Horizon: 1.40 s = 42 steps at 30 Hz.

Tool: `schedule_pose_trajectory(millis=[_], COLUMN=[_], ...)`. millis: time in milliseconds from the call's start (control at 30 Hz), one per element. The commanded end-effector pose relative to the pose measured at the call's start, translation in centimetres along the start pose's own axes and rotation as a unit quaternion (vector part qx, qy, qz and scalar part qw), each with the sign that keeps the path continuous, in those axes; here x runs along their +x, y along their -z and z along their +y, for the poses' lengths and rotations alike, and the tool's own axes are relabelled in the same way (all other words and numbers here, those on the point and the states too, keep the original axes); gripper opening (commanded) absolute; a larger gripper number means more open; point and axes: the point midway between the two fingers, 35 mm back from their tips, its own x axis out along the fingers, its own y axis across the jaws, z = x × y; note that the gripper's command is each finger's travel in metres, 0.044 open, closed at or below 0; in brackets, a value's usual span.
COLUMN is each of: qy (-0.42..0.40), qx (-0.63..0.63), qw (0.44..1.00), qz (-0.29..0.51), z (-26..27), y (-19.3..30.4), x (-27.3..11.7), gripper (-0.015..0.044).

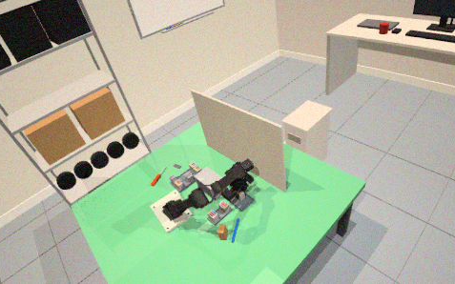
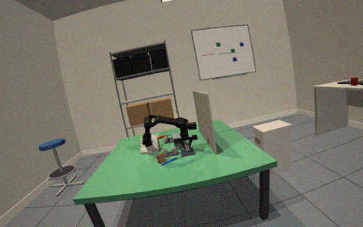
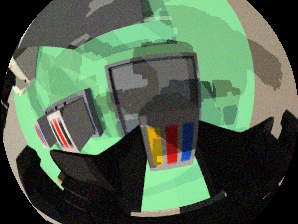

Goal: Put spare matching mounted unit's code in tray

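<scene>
"Green tabletop (image 1: 133, 253) (image 2: 170, 171) down there, lower middle. What's the gripper (image 3: 165, 124) got?"

"Partly open, clamped on the spare with yellow, red and blue stripes (image 3: 171, 145). That's lower centre in the wrist view."

"And the tray (image 3: 196, 75)?"

"Just above, at centre."

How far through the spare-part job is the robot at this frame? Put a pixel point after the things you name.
Picking looks done: the gripper (image 3: 165, 124) has its fingers shut on a spare with yellow, red and blue stripes (image 3: 171, 145). In hand: it is held at the tray (image 3: 196, 75), seemingly over the near edge. Left: lowering and letting go. Whether its code matches the mounted unit's, I cannot tell.
</scene>
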Motion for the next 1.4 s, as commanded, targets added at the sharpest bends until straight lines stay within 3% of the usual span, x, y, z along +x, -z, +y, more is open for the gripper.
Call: schedule_pose_trajectory(millis=[0, 167, 733, 800, 1033, 1367], qy=[-0.003, -0.003, 0.000, -0.001, -0.004, 0.006], qx=[-0.004, -0.004, 0.000, 0.000, -0.005, -0.009], qw=[1.000, 1.000, 1.000, 1.000, 1.000, 1.000], qz=[0.002, 0.002, 0.001, -0.001, -0.001, -0.001], z=[0.3, 0.3, 0.1, -0.1, 0.2, -0.1], y=[0.0, 0.0, 0.0, 0.0, -0.2, -0.4], x=[0.5, 0.7, 0.4, -0.5, -10.0, -9.9], gripper=[0.0000, 0.0000, 0.0440, 0.0440, 0.0440, 0.0440])
